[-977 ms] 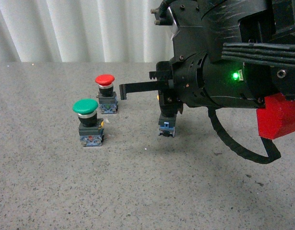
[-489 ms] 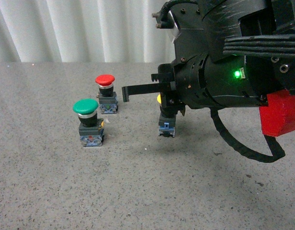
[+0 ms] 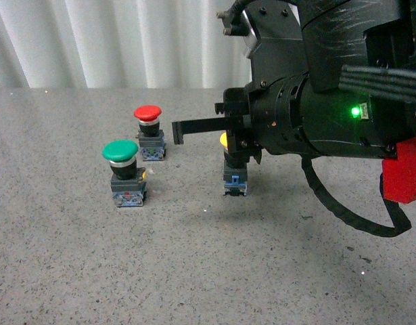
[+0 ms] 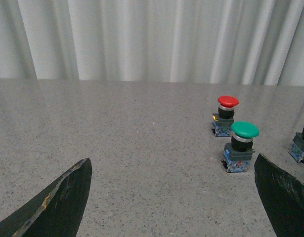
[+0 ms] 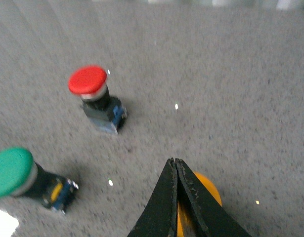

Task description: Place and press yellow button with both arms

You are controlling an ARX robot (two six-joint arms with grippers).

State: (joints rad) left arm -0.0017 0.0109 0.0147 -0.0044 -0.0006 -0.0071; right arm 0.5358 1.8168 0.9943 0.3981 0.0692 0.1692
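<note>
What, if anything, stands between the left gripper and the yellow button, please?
The green button stands roughly between the open left gripper and the yellow button; the red button sits further back. The right gripper is closed directly over the yellow cap.

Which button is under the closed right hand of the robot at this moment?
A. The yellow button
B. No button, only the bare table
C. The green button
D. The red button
A. In the right wrist view the right hand has its fingertips pressed together directly over the yellow button, while the red button and the green button stand apart from it.
</note>
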